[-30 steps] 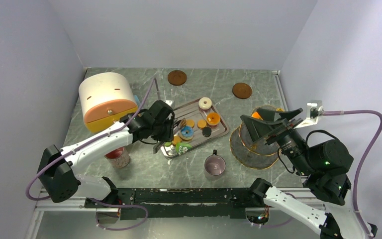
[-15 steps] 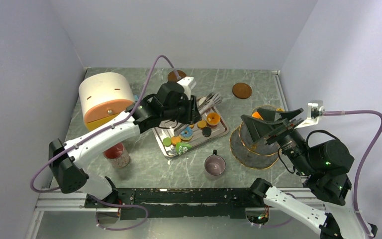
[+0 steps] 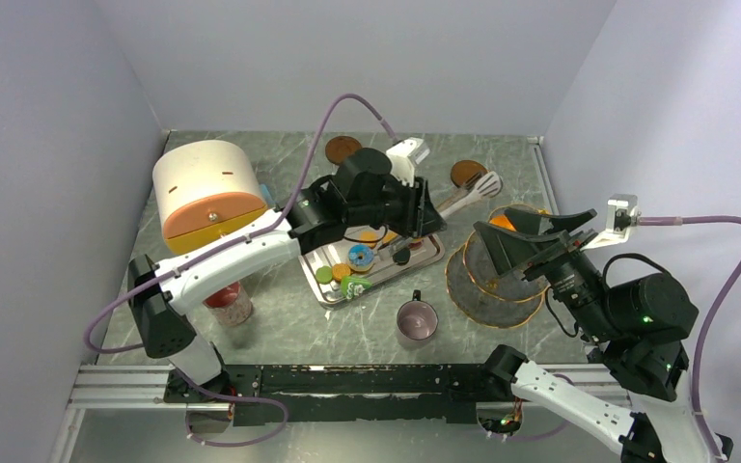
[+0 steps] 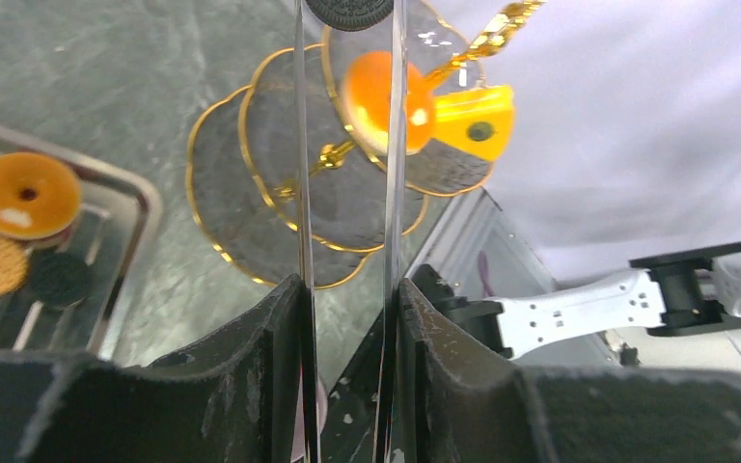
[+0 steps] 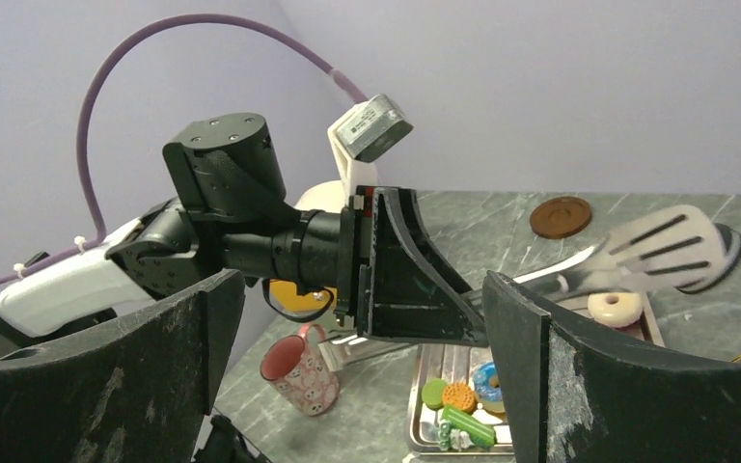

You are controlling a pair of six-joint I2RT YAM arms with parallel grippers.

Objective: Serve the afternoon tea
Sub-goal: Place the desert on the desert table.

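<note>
Left end effector (image 4: 347,289) is clamped on tongs (image 3: 478,183) whose long axis points across the tiered stand (image 4: 246,207), black treat (image 4: 349,10) pinched at their tip just past its upper tier; right end effector (image 3: 529,236), fingers wide apart, hovers over the stand.

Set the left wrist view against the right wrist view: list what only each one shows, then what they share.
Only the left wrist view: an orange treat on an upper tier of the gold-rimmed tiered stand, and a dark round treat between the tips of the tongs. Only the right wrist view: the cream ring, the blue ring, a brown coaster and the open right hand. Both: the tongs gripped in the left hand, the steel tray, and at least a bit of the stand's gold rim.
</note>
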